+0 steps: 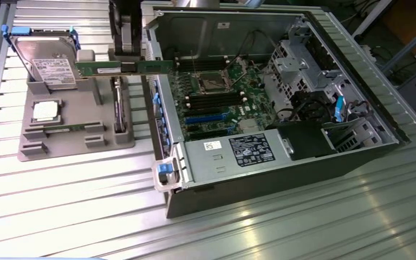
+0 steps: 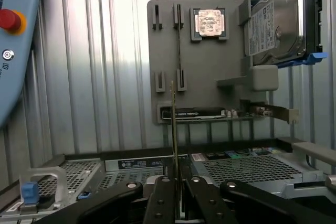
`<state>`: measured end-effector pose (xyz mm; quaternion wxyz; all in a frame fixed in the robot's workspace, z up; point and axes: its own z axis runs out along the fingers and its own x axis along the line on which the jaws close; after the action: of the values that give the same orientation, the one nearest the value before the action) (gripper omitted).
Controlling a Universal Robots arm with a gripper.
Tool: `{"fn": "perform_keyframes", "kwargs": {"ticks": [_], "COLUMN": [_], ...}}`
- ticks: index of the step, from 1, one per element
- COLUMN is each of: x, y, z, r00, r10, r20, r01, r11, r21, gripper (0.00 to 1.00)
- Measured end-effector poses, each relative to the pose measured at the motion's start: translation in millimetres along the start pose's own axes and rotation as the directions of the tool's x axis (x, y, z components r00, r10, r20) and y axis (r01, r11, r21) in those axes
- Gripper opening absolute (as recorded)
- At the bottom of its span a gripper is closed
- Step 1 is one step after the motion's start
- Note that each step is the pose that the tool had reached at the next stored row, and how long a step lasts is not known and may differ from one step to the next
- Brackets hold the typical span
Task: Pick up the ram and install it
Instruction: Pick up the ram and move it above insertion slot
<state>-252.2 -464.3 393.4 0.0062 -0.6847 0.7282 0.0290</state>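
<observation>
Exterior view: the gripper (image 1: pixel 128 62) is clamped on the ram (image 1: pixel 92 69) at about its middle, jaws pressed on its two flat faces. It holds the ram in the air above the holder (image 1: pixel 71 135), which sits on the tabletop (image 1: pixel 85 216) near its edge on the exterior view's left. The ram's long axis lies level, one end toward the drive (image 1: pixel 45 62), the other reaching over the near wall of the case (image 1: pixel 266 179). It stands on edge with its faces upright. I judge this keeps the contact edge downward for a slot, and the mid-grip stops it tipping. Its axis looks roughly in line with the black slots (image 1: pixel 204 101) on the board (image 1: pixel 229 86), from which it is well apart. In the wrist view the ram (image 2: pixel 174 124) shows edge-on as a thin line rising from between the fingers (image 2: pixel 163 195), with the holder (image 2: pixel 205 77) and CPU (image 2: pixel 211 23) beyond
</observation>
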Motion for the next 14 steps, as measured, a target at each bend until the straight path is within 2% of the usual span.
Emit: {"fn": "perform_keyframes", "kwargs": {"ticks": [4, 14], "x": [-1.0, -1.0], "y": [-14.0, -14.4], "z": [-2.4, -2.4], "r00": [1.0, 1.0], "r10": [0.0, 0.0], "r20": [0.0, 0.0], "r01": [0.0, 0.0], "r11": [1.0, 1.0], "r21": [-0.0001, 0.0], "gripper": [0.14, 0.14]}}
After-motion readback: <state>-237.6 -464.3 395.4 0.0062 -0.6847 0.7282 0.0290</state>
